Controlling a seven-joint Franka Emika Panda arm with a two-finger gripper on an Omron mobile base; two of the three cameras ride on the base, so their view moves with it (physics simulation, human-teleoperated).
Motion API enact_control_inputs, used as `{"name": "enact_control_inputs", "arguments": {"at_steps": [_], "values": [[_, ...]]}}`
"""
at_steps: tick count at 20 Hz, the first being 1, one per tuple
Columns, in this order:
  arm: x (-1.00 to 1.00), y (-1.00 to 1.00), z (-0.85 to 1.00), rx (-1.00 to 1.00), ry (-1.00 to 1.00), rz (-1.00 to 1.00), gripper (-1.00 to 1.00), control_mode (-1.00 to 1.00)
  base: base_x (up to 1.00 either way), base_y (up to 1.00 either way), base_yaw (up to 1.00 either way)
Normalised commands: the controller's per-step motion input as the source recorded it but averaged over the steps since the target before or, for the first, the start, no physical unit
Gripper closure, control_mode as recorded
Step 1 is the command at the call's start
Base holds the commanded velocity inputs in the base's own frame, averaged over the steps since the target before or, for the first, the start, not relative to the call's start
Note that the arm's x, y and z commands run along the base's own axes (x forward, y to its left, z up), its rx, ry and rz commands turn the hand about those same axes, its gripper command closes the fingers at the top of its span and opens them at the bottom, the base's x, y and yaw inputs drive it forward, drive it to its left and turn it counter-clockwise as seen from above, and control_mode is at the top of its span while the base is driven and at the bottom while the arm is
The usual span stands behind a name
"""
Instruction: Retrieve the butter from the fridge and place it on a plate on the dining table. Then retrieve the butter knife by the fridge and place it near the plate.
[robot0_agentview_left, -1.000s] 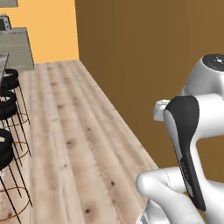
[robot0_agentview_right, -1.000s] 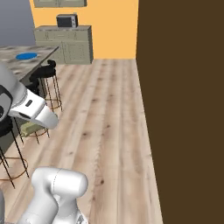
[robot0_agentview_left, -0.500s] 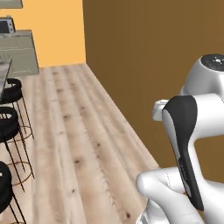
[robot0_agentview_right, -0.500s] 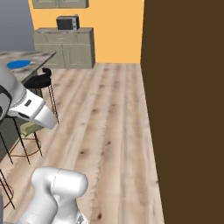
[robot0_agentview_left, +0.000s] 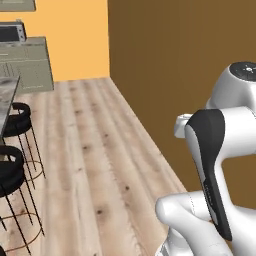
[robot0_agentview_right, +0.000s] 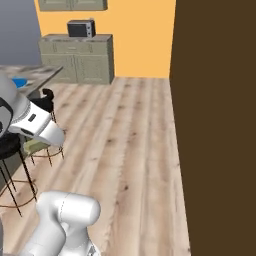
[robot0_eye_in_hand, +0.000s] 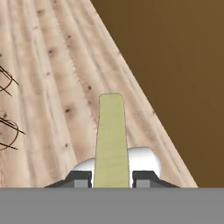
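**A:** whole view swung over the last second, so that's the base driving, not stuff moving. Brown wall (robot0_agentview_left: 190, 75) slid right, and the counter (robot0_agentview_right: 35, 75) with the blue plate (robot0_agentview_right: 19, 82) sits closer to the left edge now.

**B:** and the butter (robot0_eye_in_hand: 112, 144)?

**A:** clamped between the jaws, sticking out past the fingertips (robot0_eye_in_hand: 81, 178) over the wood floor (robot0_eye_in_hand: 57, 87). My guess: it's hauling it to the plate, drop-off not done, knife comes later.
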Motion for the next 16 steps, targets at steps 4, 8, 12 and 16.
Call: {"name": "enact_control_inputs", "arguments": {"at_steps": [4, 8, 12, 16], "values": [[0.00, 0.00, 0.00, 0.00, 0.00, 0.00, 1.00, 1.00, 1.00, 0.04, 0.10], [0.00, 0.00, 0.00, 0.00, 0.00, 0.00, 1.00, 1.00, 1.00, 0.01, 0.09], [0.00, 0.00, 0.00, 0.00, 0.00, 0.00, 1.00, 1.00, 1.00, 0.00, 0.11], [0.00, 0.00, 0.00, 0.00, 0.00, 0.00, 1.00, 1.00, 1.00, 0.00, 0.11]]}}
